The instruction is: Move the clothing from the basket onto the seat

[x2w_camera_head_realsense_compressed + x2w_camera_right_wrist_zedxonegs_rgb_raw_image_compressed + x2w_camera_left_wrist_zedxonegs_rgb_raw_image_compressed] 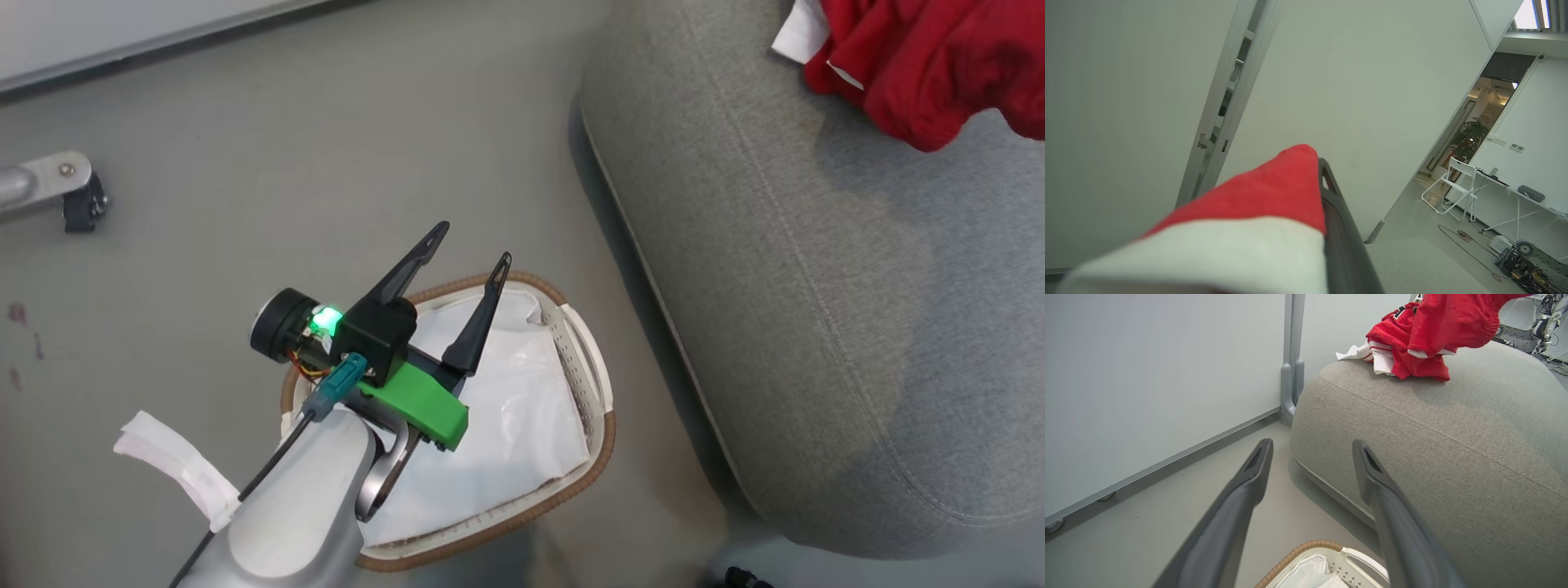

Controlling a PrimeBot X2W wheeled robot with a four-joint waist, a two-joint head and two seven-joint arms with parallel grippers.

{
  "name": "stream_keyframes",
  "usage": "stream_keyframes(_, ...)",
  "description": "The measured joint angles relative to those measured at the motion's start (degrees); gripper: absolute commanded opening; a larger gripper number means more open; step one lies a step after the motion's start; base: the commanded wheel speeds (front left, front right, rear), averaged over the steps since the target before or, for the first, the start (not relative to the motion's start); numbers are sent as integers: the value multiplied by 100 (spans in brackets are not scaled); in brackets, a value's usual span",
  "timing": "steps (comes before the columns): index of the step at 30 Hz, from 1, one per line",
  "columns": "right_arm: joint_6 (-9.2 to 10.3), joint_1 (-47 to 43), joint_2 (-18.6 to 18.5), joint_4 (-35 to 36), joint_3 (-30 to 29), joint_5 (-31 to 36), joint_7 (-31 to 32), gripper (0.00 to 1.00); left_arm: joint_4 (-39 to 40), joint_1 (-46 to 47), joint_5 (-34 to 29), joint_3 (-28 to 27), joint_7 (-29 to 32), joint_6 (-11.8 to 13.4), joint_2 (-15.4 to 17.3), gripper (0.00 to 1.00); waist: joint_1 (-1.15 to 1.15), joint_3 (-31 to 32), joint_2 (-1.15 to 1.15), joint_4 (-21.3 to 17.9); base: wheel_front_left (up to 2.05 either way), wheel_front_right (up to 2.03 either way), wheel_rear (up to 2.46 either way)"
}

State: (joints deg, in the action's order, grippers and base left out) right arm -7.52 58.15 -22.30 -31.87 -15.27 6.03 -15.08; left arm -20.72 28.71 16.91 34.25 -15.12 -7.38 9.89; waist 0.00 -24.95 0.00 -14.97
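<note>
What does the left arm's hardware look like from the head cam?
Left gripper: two long tapered dark fingers, black housing with a green light, bright green bracket. Teal connector with black cable runs along the pale silver forearm, which carries white tape.

Bright, even indoor light, soft shadow beside the seat (816,327), wrist-view edges warped.
</note>
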Motion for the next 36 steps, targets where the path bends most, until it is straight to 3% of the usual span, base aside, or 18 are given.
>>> stream_keyframes(7, 0, -1, -158, -535, -534, 302, 0, 0, 191, 221, -145, -123, -1, 0, 125, 100, 0, -707, 0, 259, 0, 0, 0)
stream_keyframes(20, 0, -465, 487, -777, -756, 477, 0, 0, 268, 305, -282, -257, 0, 9, 108, 100, 1, -1483, 0, 420, 0, 0, 0)
stream_keyframes(21, 0, -499, 505, -742, -749, 489, 0, 14, 268, 305, -285, -257, -1, 9, 104, 100, 1, -1471, 0, 414, 0, 0, 0)
stream_keyframes(22, 0, -537, 519, -692, -733, 499, 0, 38, 264, 304, -285, -257, -1, 9, 103, 100, 1, -1449, 0, 406, 0, 0, 0)
stream_keyframes(23, 0, -576, 532, -643, -706, 499, 0, 74, 258, 303, -285, -264, 0, 9, 103, 100, 1, -1426, 0, 398, 0, 0, 0)
stream_keyframes(24, 0, -629, 544, -588, -681, 499, 0, 100, 250, 301, -283, -269, 0, 9, 104, 100, 1, -1396, 0, 386, 0, 0, 0)
stream_keyframes(36, 0, -1539, 786, -213, -352, 301, 0, 100, 186, 73, -196, -359, -1, 8, 9, 100, 0, -818, 0, 243, 0, 0, 0)
